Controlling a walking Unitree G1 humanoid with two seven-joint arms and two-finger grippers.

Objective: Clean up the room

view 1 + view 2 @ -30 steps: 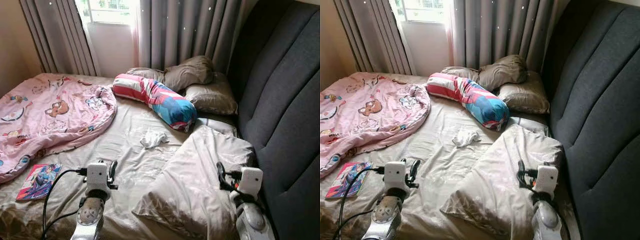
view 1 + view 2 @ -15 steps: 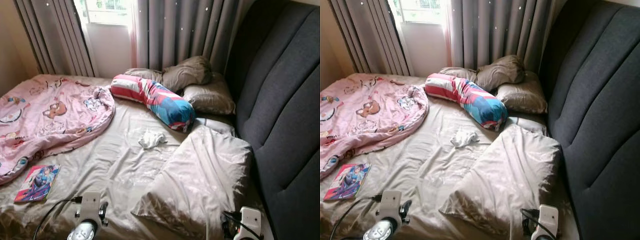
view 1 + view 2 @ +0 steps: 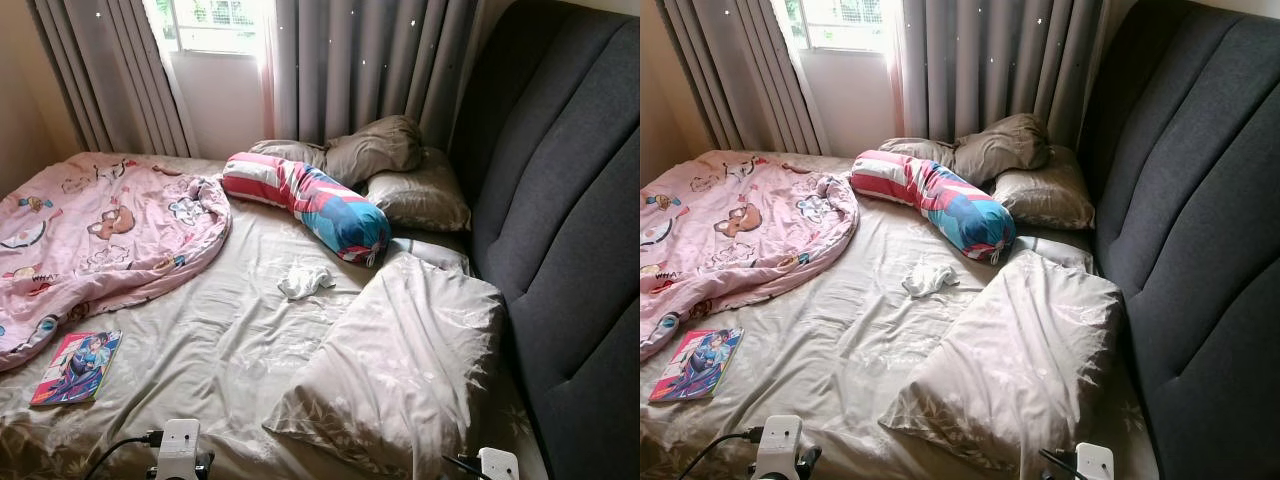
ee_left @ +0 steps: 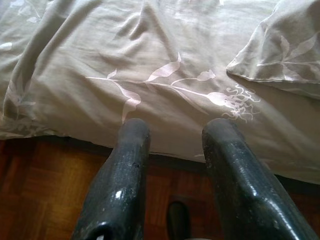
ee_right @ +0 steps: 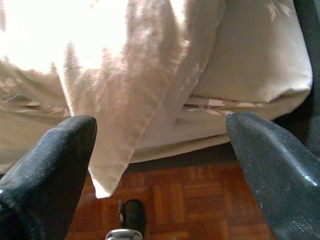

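Bed (image 3: 250, 340) fills the scene, grey headboard (image 3: 570, 230) on the robot's right, curtains (image 3: 350, 60) at the far end. Pink blanket (image 3: 90, 230) is bunched on the far left: soft, bulky, light, will drape and drag; best taken at an edge or corner, one claw each. Big beige pillow (image 3: 400, 360) lies askew near the right, just beyond the right claw (image 5: 160, 145), corner hanging over the bed edge; soft, light, squashy, so pinch a corner or seam. Striped bolster (image 3: 310, 195) sits mid-bed against two more pillows (image 3: 400, 170), well out of reach. Book (image 3: 77, 365) lies flat at the near left, left of the left claw (image 4: 175, 145); stiff, thin, hard to get under on a soft sheet, slide it to the edge. Small white cloth (image 3: 305, 281) mid-bed: limp, trivial to pinch from above. Both claws are low at the near edge over wooden floor (image 4: 45, 190); left parted moderately, right spread wide, both empty.
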